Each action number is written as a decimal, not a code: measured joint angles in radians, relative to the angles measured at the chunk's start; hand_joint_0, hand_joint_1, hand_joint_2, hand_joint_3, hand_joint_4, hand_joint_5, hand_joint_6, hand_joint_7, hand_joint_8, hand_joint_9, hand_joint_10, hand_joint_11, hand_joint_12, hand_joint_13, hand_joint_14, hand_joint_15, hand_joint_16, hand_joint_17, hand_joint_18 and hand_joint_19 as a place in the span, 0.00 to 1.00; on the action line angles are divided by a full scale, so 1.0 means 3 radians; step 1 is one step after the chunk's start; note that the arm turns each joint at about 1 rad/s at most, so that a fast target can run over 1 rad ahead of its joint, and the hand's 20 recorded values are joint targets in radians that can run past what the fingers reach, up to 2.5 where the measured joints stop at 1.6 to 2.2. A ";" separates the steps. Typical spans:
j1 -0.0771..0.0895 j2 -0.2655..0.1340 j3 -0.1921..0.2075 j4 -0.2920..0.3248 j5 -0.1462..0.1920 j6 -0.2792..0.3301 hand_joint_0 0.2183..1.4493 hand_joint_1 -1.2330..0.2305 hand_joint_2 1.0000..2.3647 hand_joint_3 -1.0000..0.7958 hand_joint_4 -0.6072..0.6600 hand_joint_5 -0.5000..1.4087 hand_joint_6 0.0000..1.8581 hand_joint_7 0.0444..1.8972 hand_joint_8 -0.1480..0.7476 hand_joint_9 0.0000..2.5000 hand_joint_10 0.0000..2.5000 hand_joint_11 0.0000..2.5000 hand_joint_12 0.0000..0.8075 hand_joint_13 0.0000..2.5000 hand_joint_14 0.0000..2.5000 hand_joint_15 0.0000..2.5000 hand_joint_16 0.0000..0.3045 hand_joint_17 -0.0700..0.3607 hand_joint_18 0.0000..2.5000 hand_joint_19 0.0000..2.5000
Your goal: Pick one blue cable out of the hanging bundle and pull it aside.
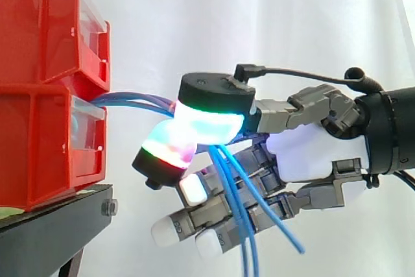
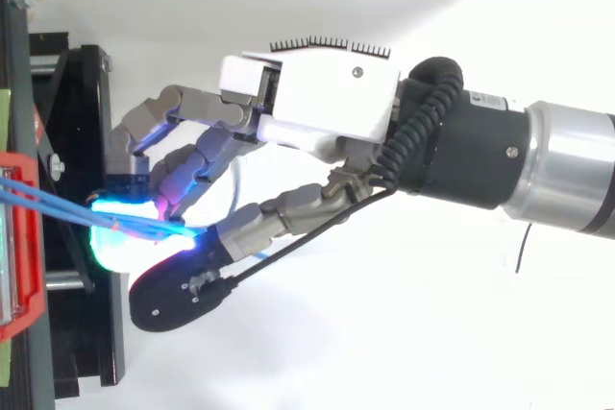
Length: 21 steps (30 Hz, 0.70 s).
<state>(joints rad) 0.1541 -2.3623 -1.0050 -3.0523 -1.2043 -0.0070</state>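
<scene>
Hand [image 1: 311, 154]: you see its glowing pads [image 1: 207, 124] pinching the blue cables [image 1: 133, 100].
Cables: from red bins [image 1: 39, 82] into the pinch, then hanging.

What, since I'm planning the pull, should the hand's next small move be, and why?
Probably draw the hand slowly away from the red bins: its glowing pads are pinched on the blue cables just off the bin front, though more than one strand seems caught.
</scene>
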 measured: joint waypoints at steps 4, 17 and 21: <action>0.0001 0.0000 0.0005 -0.0039 0.0000 0.0025 0.22 0.49 0.00 0.28 0.54 0.17 0.50 0.48 0.53 0.40 0.01 0.25 0.46 0.27 0.00 0.12 0.17 0.44 0.27 0.19; 0.0001 0.0000 0.0006 -0.0047 -0.0001 0.0038 0.32 0.31 0.02 0.49 0.49 0.17 0.51 0.55 0.51 0.42 0.01 0.27 0.42 0.28 0.01 0.13 0.15 0.40 0.28 0.20; -0.0008 0.0000 0.0006 -0.0047 -0.0004 0.0053 0.43 0.25 0.01 0.43 0.39 0.17 0.52 0.62 0.47 0.41 0.01 0.26 0.41 0.28 0.01 0.13 0.15 0.39 0.28 0.20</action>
<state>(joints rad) 0.1518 -2.3623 -1.0032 -3.0664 -1.2054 0.0089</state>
